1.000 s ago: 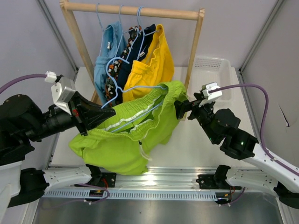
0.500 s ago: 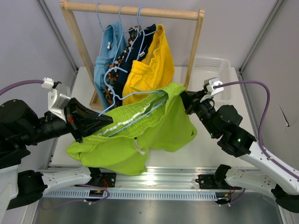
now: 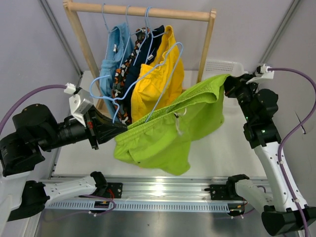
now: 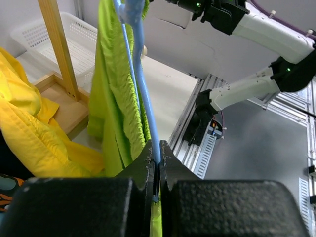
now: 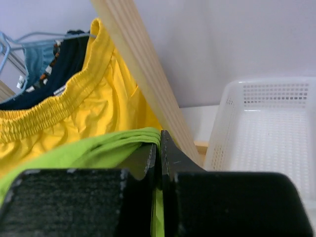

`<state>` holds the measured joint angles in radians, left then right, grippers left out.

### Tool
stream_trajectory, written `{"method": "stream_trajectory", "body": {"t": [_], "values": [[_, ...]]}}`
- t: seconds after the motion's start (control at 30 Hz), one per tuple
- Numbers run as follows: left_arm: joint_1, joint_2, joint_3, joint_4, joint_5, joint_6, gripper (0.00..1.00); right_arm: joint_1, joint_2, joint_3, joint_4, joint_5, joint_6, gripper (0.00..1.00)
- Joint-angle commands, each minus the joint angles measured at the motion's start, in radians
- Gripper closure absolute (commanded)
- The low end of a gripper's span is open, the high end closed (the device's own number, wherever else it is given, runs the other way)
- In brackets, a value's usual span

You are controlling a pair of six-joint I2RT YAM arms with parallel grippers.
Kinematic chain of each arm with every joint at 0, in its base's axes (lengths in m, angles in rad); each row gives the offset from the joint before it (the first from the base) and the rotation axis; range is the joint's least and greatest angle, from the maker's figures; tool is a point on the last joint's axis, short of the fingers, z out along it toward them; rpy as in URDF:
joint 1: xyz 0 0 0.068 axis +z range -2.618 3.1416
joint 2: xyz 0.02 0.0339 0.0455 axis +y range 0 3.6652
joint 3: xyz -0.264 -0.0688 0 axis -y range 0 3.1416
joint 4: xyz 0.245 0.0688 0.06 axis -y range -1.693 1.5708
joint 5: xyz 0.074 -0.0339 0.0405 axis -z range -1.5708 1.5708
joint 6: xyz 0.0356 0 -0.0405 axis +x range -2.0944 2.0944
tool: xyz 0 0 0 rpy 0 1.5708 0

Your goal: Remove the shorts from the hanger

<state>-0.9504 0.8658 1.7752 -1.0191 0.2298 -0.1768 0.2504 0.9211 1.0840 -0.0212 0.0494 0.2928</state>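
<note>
**A:** Overhead?
**B:** The left gripper (image 3: 121, 129) reaches right and the right gripper (image 3: 227, 88) is raised far-right. The lime green shorts (image 3: 168, 133) stretch between them, nearer than the rack (image 3: 143, 10).
**A:** Left wrist?
**B:** Clenched on the blue hanger (image 4: 141, 84).
**A:** Right wrist?
**B:** Pinching the lime green shorts beside the rack; the basket (image 5: 266, 123) is to the right.

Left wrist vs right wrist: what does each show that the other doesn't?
Only left wrist: the left gripper shut on the blue hanger, and the right arm beyond. Only right wrist: the right gripper shut on an edge of the green shorts, plus navy shorts. Both: green shorts, yellow shorts, white basket, wooden rack post.
</note>
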Motion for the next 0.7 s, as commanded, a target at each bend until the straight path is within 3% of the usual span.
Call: {"method": "stream_trajectory", "body": {"t": [0.0, 0.17, 0.3, 0.33, 0.43, 0.47, 0.57, 0.67], "values": [[-0.004, -0.065, -0.003, -0.015, 0.017, -0.046, 1.00, -0.152, 0.015, 0.056, 0.049, -0.118, 0.121, 1.00], [-0.004, -0.065, -0.019, 0.027, -0.021, -0.040, 1.00, -0.065, -0.037, -0.045, 0.047, -0.148, 0.132, 1.00], [-0.005, 0.004, -0.034, 0.120, -0.147, -0.010, 1.00, 0.258, -0.157, -0.139, 0.030, 0.002, -0.005, 1.00], [-0.005, 0.021, -0.040, 0.187, -0.180, -0.004, 1.00, 0.400, -0.171, -0.150, 0.011, 0.048, -0.027, 1.00], [-0.004, 0.115, -0.019, 0.317, -0.338, 0.023, 1.00, 0.597, -0.206, -0.164, -0.045, 0.200, -0.099, 1.00], [-0.005, 0.139, -0.013, 0.351, -0.468, 0.025, 1.00, 0.628, -0.211, -0.157, -0.052, 0.233, -0.121, 1.00], [-0.005, 0.177, -0.033, 0.506, -0.622, 0.020, 1.00, 0.699, -0.202, -0.079, -0.101, 0.325, -0.187, 1.00], [-0.005, 0.246, 0.025, 0.478, -0.568, -0.018, 1.00, 0.693, -0.176, 0.016, -0.091, 0.377, -0.265, 1.00]]}}
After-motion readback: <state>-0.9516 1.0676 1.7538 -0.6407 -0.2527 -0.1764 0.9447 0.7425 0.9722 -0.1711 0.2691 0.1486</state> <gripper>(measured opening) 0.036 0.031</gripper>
